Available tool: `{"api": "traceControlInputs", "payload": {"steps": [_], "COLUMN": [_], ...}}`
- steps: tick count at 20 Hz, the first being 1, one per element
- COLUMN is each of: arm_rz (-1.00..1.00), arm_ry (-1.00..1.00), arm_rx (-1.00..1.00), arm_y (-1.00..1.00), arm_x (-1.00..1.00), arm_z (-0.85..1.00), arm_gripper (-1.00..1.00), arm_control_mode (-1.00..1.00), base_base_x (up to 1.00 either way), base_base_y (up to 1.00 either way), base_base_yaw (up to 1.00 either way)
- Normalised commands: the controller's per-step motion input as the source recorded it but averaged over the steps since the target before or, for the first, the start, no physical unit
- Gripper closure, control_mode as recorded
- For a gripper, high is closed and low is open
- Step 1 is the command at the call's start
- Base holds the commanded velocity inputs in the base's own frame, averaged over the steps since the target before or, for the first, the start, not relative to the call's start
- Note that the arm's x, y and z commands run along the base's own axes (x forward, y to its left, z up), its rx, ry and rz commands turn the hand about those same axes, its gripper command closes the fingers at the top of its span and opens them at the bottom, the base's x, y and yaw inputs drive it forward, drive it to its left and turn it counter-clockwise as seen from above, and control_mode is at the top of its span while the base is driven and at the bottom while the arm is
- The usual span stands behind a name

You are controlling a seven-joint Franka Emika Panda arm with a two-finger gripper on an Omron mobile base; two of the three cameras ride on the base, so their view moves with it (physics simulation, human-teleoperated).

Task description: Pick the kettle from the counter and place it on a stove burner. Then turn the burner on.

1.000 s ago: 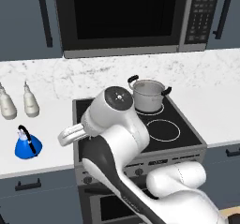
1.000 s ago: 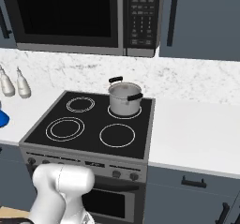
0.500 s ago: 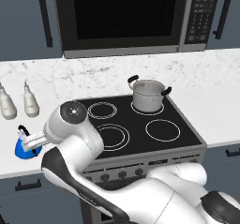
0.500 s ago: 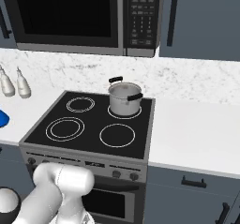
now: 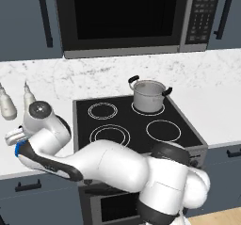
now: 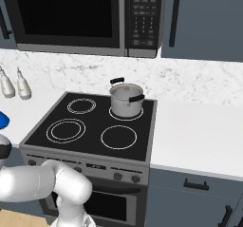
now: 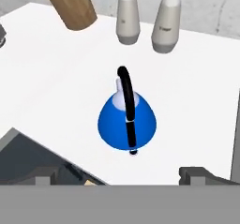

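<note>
The blue kettle [image 7: 126, 123] stands upright on the white counter [image 7: 56, 78], its black handle arching over the lid knob. My gripper [image 7: 124, 176] hangs above it, open, with one dark fingertip on either side at the bottom of the hand view and nothing between them. In the left base view my arm reaches left over the counter and hides all but a blue sliver of the kettle [image 5: 19, 149]. Another sliver of the kettle [image 6: 2, 120] shows at the left edge of the right base view. The stove burner [image 5: 110, 134] [image 6: 66, 130] at the cooktop's front left is bare.
A steel pot [image 5: 148, 95] [image 6: 126, 99] sits on the back right burner. Two white bottles [image 7: 128, 17] [image 7: 167, 21] and a wooden knife block [image 7: 72, 5] stand beyond the kettle. A microwave [image 5: 122, 17] hangs over the stove.
My arm has swung left from over the cooktop to above the kettle, and now covers most of it in the left base view. The jaws stayed open.
</note>
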Motion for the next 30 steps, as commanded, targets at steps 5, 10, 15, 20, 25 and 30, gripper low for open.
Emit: {"api": "traceControlInputs", "payload": {"steps": [5,10,15,20,25,30], "arm_rz": [0.00,0.00,0.01,0.00,0.00,0.00], "arm_ry": [0.14,0.00,0.00,0.00,0.00,0.00], "arm_rx": [-0.03,-0.03,-0.01,0.00,0.00,0.00], "arm_y": [0.02,-0.02,0.05,0.28,0.30,0.29], "arm_x": [0.40,0.19,0.23,0.28,0.31,0.48], "arm_z": [-0.07,-0.41,-0.52,-0.46,-0.44,-0.33], "arm_gripper": [-1.00,-1.00,-1.00,-1.00,-1.00,1.00], "arm_control_mode": [-1.00,-1.00,-1.00,-1.00,-1.00,-1.00], "base_base_x": [0.00,0.00,0.00,0.00,0.00,0.00], "base_base_y": [0.00,0.00,0.00,0.00,0.00,0.00], "base_base_yaw": [0.00,0.00,0.00,0.00,0.00,0.00]}}
